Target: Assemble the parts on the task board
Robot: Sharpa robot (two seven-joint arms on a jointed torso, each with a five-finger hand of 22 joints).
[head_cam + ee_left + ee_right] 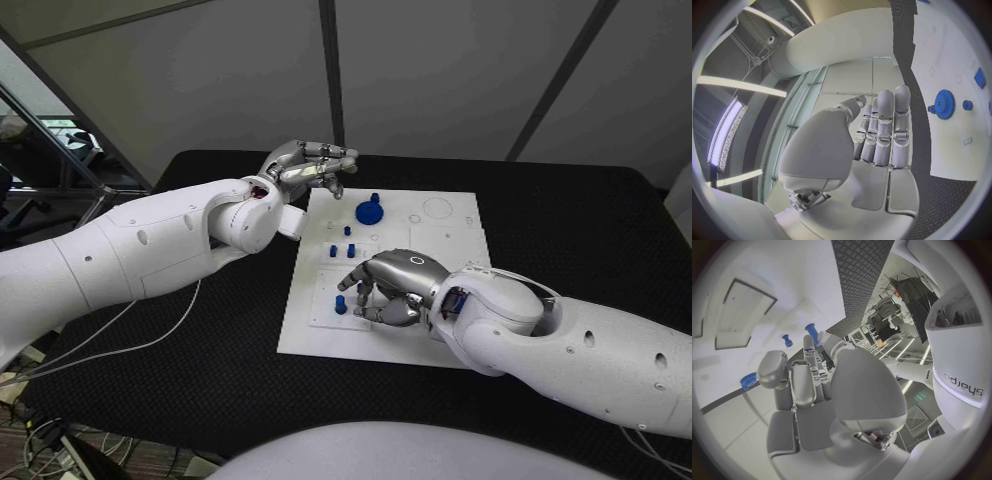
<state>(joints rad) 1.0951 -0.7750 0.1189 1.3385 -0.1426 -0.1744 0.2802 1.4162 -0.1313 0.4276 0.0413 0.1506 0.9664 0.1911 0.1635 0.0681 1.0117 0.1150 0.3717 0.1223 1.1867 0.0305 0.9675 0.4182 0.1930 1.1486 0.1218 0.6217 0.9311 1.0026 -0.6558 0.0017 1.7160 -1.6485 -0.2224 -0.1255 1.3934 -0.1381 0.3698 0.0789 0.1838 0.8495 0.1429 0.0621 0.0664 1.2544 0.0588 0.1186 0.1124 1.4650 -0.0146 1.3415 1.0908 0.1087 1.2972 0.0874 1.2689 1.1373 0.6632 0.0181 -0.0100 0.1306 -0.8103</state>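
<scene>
The white task board is lying mid-bench, and the right hand is hovering over its near half with fingers curled in, holding nothing visible. A small blue peg is standing just beside those fingers, with two more pegs farther up. The blue gear is sitting near the far edge — close to the left hand. In the left wrist view that hand's fingers are lying straight, pressed together and empty, the gear beyond them. The black bench is surrounding the board.
</scene>
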